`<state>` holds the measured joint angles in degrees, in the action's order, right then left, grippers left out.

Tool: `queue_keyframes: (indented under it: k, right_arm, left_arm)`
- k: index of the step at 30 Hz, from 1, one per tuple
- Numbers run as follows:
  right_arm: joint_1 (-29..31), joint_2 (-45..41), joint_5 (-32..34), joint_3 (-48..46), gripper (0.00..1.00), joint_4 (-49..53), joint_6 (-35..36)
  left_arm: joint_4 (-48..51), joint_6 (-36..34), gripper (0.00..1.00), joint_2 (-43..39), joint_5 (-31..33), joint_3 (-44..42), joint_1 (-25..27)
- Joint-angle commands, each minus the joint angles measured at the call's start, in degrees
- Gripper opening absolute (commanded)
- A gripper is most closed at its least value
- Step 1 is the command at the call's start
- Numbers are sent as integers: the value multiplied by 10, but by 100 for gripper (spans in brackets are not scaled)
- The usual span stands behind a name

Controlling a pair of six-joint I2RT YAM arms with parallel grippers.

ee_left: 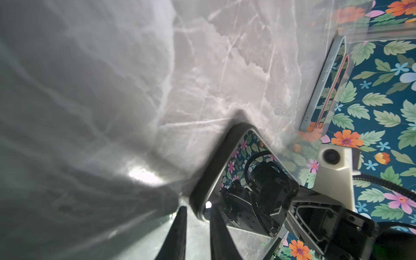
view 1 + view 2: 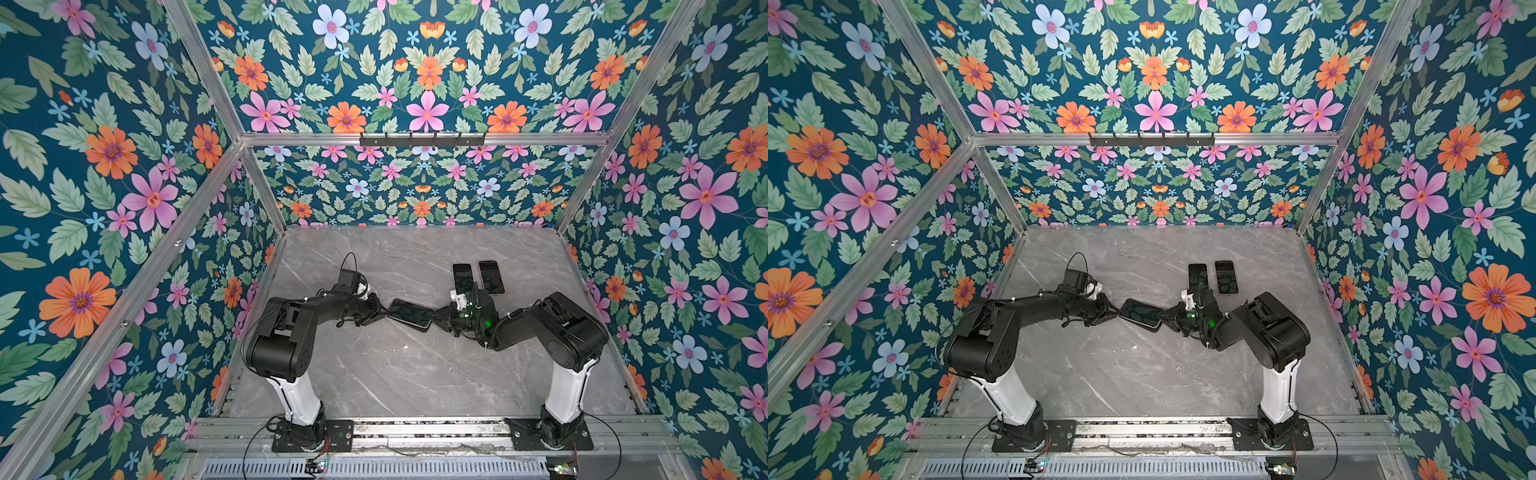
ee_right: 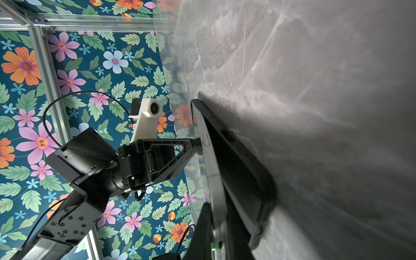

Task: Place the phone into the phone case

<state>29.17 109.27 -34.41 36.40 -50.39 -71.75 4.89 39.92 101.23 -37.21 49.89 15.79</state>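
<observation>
1. Slim, dark-glass, silver-edged phone (image 2: 409,314): mid-bench, tilted, spanning the gap between both arms and partly seated in item 2.
2. Matte black, pliant-looking phone case (image 3: 243,180): on the phone's underside. One end gapes off the metal edge, and a corner appears to touch the grey marble-patterned bench (image 2: 374,374).
3. Right fingers (image 3: 204,225): pressed together on the phone's end nearer their arm.
4. Left fingers (image 1: 181,231): straddling the opposite corner; I cannot tell whether they bite.
5. Handling, my judgement: the phone is rigid, dense, slick-faced and breakable, so I hold it by the metal edges. The case is light and stretchy, so I press its rim on corner by corner.
6. Two spare dark handsets (image 2: 491,277): flat, side by side, behind the right arm.
</observation>
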Motion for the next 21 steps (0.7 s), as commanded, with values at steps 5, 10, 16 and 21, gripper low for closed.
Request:
queue_keyframes:
  k: [5,10,16,21]
  right_arm:
    - [2,10,6,-2,5,51,0]
    - [1,10,5,-2,5,51,-1]
    - [5,9,8,0,8,62,4]
    - [4,-13,16,4,17,114,19]
  left_arm:
    - [10,-15,16,11,4,-1,1]
    - [7,-14,15,13,3,-2,0]
    - [1,-12,13,15,4,-8,1]
    - [1,-11,13,14,4,-8,0]
